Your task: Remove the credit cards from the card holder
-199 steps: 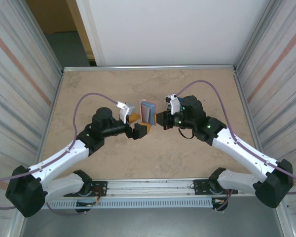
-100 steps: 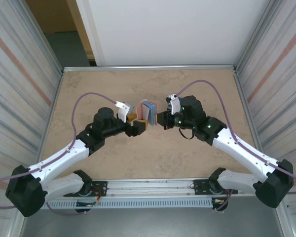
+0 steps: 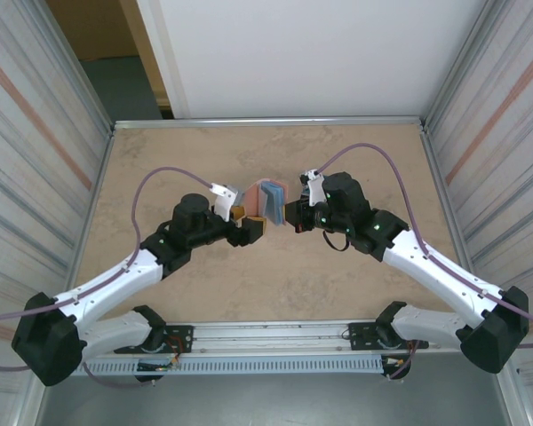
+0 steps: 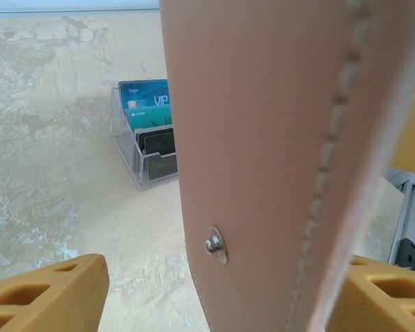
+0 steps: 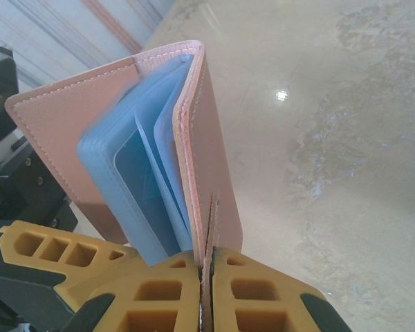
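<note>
From the top external camera, the card holder [image 3: 254,197] is held up off the counter [image 3: 338,151] near its middle, opened like a book, with the light-blue plastic sleeves [image 3: 270,202] between its pink covers. The left end effector [image 3: 245,222] sits just left of the card holder. The right end effector [image 3: 290,213] sits against its right side.

In the left wrist view, one pink cover of the card holder [image 4: 263,138] stands upright, with a small metal snap [image 4: 216,243] low on it. The left end effector [image 4: 218,290] has its orange fingers [image 4: 45,294] spread apart, one on each side of that cover, and the left-hand finger is clear of it. Beyond the card holder, to its left, a clear plastic box [image 4: 146,135] of coloured cards stands on the counter [image 4: 55,138].

In the right wrist view, the right end effector [image 5: 206,277] is pressed together on the thin pink edge at the bottom of the card holder [image 5: 207,173]. The plastic sleeves [image 5: 142,180] fan out inside the card holder, above the counter [image 5: 332,138].
</note>
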You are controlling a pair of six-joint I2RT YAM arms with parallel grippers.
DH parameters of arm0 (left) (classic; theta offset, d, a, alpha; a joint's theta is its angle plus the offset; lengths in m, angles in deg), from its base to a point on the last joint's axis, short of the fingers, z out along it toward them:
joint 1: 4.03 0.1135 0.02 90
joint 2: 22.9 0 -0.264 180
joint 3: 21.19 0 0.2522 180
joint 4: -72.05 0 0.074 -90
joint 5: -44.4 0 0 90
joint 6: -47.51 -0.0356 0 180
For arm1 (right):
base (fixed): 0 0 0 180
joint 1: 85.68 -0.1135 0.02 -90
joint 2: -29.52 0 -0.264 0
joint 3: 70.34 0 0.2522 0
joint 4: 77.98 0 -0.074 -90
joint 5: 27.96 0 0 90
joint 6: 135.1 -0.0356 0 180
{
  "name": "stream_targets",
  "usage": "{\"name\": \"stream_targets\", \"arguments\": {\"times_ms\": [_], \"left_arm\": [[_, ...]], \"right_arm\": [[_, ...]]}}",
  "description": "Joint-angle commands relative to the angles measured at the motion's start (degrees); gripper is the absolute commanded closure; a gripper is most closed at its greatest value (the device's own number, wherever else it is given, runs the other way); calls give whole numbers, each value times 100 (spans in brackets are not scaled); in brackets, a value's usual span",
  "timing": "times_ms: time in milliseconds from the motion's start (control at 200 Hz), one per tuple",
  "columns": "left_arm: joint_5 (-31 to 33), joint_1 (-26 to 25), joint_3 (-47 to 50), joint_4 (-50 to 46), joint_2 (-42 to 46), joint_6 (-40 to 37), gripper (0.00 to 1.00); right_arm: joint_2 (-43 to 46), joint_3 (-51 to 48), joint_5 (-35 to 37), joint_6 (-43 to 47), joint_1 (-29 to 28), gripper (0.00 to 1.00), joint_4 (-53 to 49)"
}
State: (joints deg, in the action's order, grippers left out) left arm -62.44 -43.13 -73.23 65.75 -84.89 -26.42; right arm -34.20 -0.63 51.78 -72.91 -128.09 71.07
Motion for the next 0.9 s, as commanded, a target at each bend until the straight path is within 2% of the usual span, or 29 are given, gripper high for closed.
{"name": "stream_targets", "arguments": {"times_ms": [0, 85, 185, 351, 496, 827, 897], "left_arm": [[248, -55, -224, 49, -24, -110, 24], [466, -64, -191, 63, -22, -78, 28], [611, -72, -183, 112, -27, -53, 40], [563, -98, -201, 285, -115, -21, 45], [599, -140, -221, 392, -172, -8, 58], [570, -155, -151, 466, -8, 65, 80], [428, -151, -162, 483, -13, 117, 90]], "right_arm": [[54, 306, 168, -42, -37, 100, -92], [53, 337, 230, -61, -30, 100, -159], [43, 339, 231, -84, -48, 100, -173], [2, 360, 218, -95, -42, 100, -156], [-43, 364, 208, -115, -51, 100, -141], [-4, 321, 181, -128, -49, 100, -107], [-9, 281, 57, -134, -53, 100, -9]]}}
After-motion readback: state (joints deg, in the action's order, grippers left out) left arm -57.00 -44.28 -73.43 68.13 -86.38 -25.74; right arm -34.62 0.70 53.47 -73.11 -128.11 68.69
